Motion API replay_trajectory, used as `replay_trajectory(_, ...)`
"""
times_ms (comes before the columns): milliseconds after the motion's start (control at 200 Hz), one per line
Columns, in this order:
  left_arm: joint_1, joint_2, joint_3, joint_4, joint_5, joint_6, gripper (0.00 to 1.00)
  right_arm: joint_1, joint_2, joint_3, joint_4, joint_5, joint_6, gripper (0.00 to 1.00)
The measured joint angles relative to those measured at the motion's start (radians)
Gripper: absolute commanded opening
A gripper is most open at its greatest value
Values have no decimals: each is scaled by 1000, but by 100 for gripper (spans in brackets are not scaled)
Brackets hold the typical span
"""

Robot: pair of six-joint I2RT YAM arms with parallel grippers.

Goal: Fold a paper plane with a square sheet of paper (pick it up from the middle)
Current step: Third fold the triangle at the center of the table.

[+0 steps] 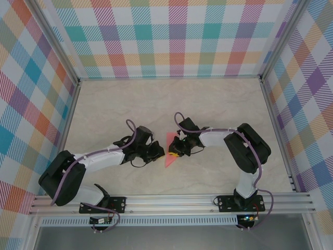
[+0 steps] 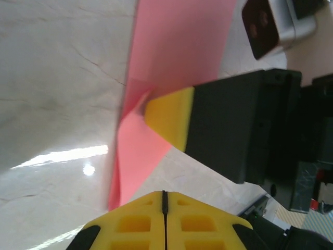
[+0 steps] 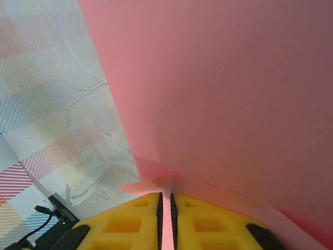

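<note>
The salmon-pink sheet of paper (image 1: 170, 148) lies partly folded into a narrow pointed shape on the table between both grippers. My right gripper (image 1: 178, 150) is part open at one edge of it; in the right wrist view a pink strip runs between the yellow fingers (image 3: 165, 197) and the sheet (image 3: 223, 94) spreads out ahead. My left gripper (image 1: 158, 152) sits just left of the paper, shut with nothing in it. In the left wrist view its closed tips (image 2: 165, 194) stop short of the paper (image 2: 174, 52), while the right gripper's yellow finger (image 2: 169, 117) presses on the fold.
The pale marbled tabletop (image 1: 156, 104) is ringed by plaid walls (image 1: 171, 36). An aluminium rail (image 1: 171, 200) runs along the near edge by the arm bases. Open tabletop stretches behind the grippers and to either side of them.
</note>
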Motion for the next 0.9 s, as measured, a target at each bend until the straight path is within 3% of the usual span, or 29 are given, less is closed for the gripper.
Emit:
replay_trajectory(320,-85,143,31,28,9,-10,1,2,-7,-5,-1,15,0,13)
replay_trajectory(900,-92,192,38,24,-17,-9,1,2,-33,-13,-25,34,0,12)
